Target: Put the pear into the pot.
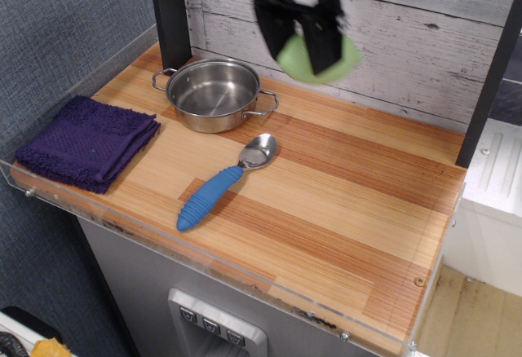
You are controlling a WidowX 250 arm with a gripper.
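My gripper is shut on the pear, a pale green toy fruit, and holds it high above the counter in front of the back wall. Both are blurred by motion. The black fingers cover the middle of the pear. The pot, a small shiny steel pot with two loop handles, stands at the back left of the wooden counter, empty. The pear hangs up and to the right of the pot, well above its rim.
A steel spoon with a blue ribbed handle lies in front of the pot. A folded purple cloth lies at the left edge. A black post rises behind the pot. A clear rim runs along the counter's front.
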